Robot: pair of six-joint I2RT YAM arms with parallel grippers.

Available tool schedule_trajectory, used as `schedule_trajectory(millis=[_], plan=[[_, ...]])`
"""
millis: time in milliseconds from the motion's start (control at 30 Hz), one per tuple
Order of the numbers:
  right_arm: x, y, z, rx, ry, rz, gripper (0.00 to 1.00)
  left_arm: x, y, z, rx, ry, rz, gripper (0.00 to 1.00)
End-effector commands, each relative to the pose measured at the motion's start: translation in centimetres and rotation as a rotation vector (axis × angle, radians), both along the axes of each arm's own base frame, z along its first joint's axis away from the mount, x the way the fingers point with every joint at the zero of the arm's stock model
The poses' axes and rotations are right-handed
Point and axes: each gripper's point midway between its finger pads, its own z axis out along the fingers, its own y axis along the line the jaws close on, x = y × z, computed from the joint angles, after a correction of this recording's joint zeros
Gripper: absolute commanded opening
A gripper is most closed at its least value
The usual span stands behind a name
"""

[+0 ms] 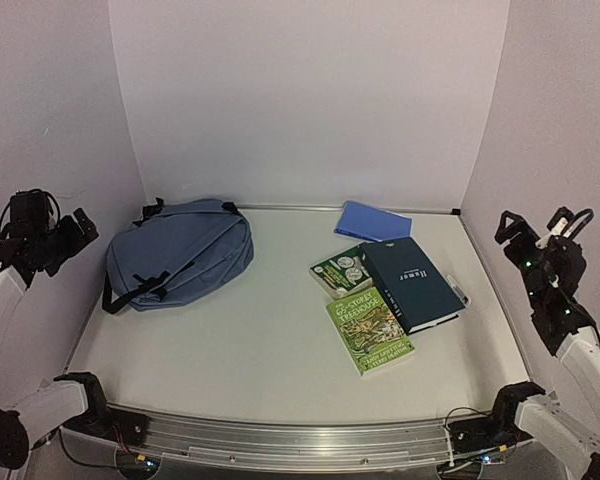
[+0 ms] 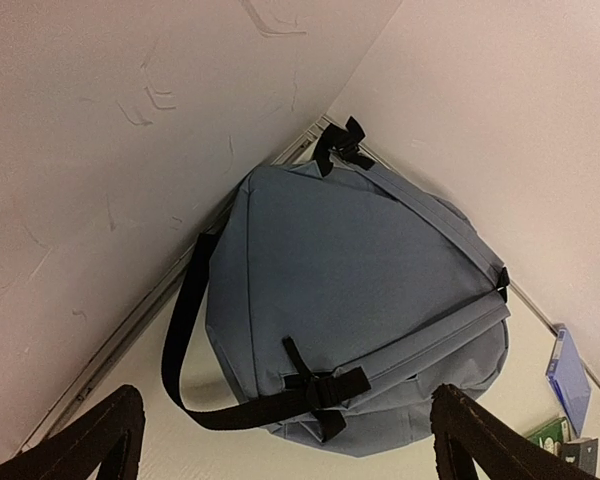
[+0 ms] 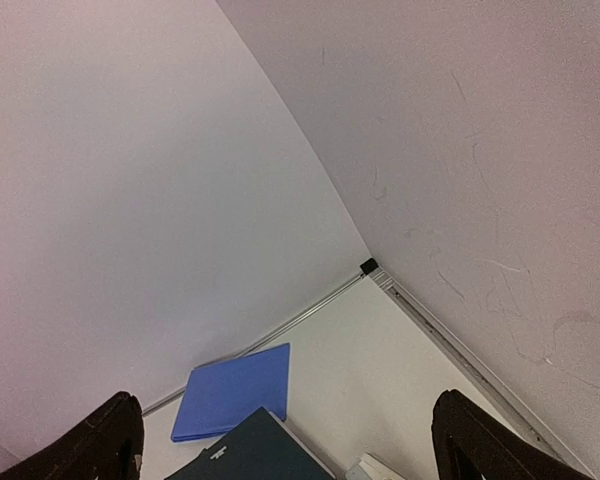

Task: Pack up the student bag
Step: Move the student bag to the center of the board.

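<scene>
Top external: left tool [image 1: 70, 238] and right tool [image 1: 535, 235] both gaping empty, so steady the shut soft slate-blue fabric backpack [image 1: 180, 252] lying back-left on the white surface [image 1: 260, 340], then unzip it.

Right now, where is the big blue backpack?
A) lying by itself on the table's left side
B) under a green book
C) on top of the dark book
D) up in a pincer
A: the backpack lies alone on the left of the table, apart from the large green book and dark book on the right.
</scene>
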Motion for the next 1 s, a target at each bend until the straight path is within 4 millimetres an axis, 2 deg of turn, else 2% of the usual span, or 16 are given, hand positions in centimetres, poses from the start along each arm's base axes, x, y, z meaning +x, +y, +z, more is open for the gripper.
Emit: schedule_trajectory(millis=[0, 133, 300, 500, 633, 733, 867, 967], plan=[[-0.9, 0.0, 2.2, 0.041, -0.064, 0.006, 0.98, -0.1, 0.0, 0.8, 0.011, -0.024, -0.010, 1.00], [-1.1, 1.5, 3.5, 0.069, -0.102, 0.099, 0.98, 1.1, -0.8, 0.3, -0.003, -0.017, -0.064, 1.00], [0.2, 3.8, 3.7, 0.036, -0.058, 0.226, 0.98, 5.1, -3.6, -1.9, -0.092, 0.066, -0.201, 1.00], [2.0, 6.5, 1.7, 0.017, 0.067, 0.379, 0.98, 9.9, -10.9, -3.7, 0.101, 0.125, -0.408, 1.00], [3.0, 8.0, -0.5, 0.018, 0.147, 0.465, 0.98, 12.9, -14.4, -6.7, 0.197, 0.193, -0.568, 1.00], [3.2, 8.8, -1.7, 0.020, 0.181, 0.510, 0.98, 14.6, -15.4, -9.6, 0.295, 0.286, -0.621, 1.00], [3.3, 9.4, -2.7, 0.025, 0.209, 0.548, 0.98, 15.7, -16.1, -12.7, 0.443, 0.379, -0.645, 1.00], [3.4, 9.6, -3.3, 0.027, 0.226, 0.561, 0.98, 16.1, -14.6, -15.2, 0.504, 0.484, -0.568, 1.00]])
